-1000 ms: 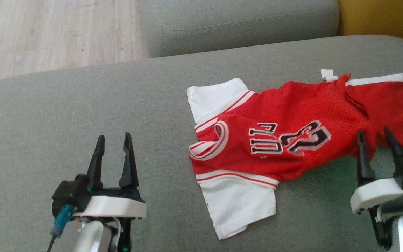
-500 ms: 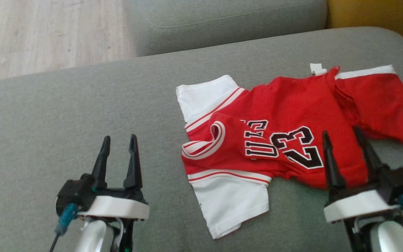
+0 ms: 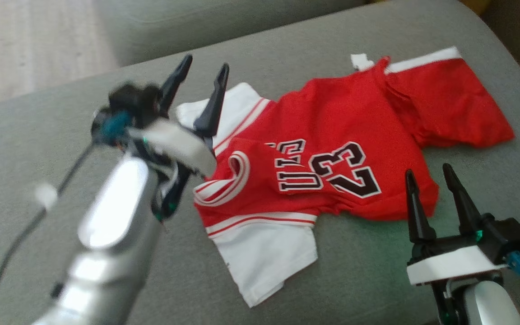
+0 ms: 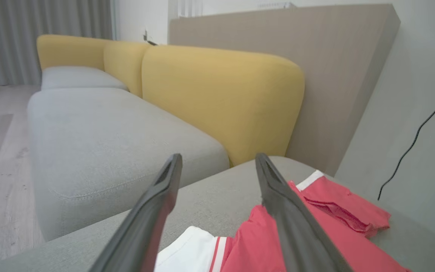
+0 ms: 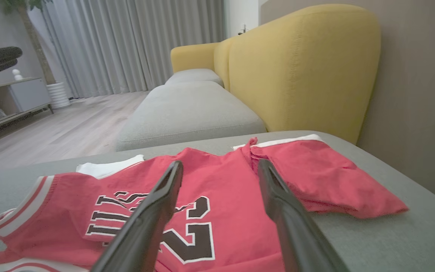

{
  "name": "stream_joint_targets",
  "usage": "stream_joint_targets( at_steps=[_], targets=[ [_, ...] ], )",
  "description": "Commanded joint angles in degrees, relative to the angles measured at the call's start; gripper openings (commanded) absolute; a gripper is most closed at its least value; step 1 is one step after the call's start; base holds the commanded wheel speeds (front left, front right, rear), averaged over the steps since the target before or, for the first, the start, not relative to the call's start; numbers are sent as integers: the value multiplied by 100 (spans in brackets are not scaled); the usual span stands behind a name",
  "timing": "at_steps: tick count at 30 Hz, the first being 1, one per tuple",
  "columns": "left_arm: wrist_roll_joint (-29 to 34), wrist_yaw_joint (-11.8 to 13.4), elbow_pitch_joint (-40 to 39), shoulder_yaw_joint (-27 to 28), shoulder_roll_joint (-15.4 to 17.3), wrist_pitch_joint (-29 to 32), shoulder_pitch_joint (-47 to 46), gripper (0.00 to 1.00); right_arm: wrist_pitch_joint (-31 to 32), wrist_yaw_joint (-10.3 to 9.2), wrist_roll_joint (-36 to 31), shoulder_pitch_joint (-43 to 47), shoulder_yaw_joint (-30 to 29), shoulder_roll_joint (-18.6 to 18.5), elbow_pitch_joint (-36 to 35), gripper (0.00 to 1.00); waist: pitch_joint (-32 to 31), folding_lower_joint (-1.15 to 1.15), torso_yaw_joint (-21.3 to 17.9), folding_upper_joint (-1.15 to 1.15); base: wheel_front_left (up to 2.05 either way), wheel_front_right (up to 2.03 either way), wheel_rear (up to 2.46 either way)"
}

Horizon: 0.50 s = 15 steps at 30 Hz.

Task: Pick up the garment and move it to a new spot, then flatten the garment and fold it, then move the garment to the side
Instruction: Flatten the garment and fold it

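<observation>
My left end effector (image 3: 206, 61) is hovering above the far white sleeve of the garment (image 3: 332, 149), its two long, dark, tapered fingers standing apart with nothing between them. My right end effector (image 3: 427, 169) is sitting low at the near side, fingers likewise spread and empty, tips just beside the red hem; I cannot tell whether they are touching cloth. The garment is lying spread across the grey cushion (image 3: 39, 135): a smooth red jersey with white short sleeves, red-and-white striped trim at the collar, and black lettering and a 23 outlined in white. It is not lying flat. The cloth is wrinkling around the number, and its right end is folding over itself into a rumpled flap with a white band along one edge. The cushion is showing a fine woven texture and rounded corners. Beyond it are sitting a second grey seat (image 4: 108, 124) and a plump mustard-yellow backrest (image 4: 221, 94).
</observation>
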Motion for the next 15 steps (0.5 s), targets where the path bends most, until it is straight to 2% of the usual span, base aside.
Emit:
stream_joint_targets(
  at_steps=[1, 6, 10, 15],
  targets=[
    [-145, -24, -6, 70, 234, 274, -443, 100, -90, -4, 62, -255, 176, -33, -134, 100, 172, 0, -276, 0, 0, 0, 0],
    [-908, -36, 524, -665, 791, 1532, -1272, 100, -214, -4, 203, -369, 290, -33, -5, 100, 414, 0, -688, 0, 0, 0, 0],
    [-1675, -37, 840, -1014, 1173, 2365, -1624, 100, -304, -4, 338, -450, 354, -33, 104, 100, 608, 0, -955, 0, 0, 0, 0],
    [-1627, -37, 1371, -1400, 1664, 2624, -1936, 100, -379, -4, 455, -557, 511, -33, 200, 100, 805, 0, -1212, 0, 0, 0, 0]
  ],
)
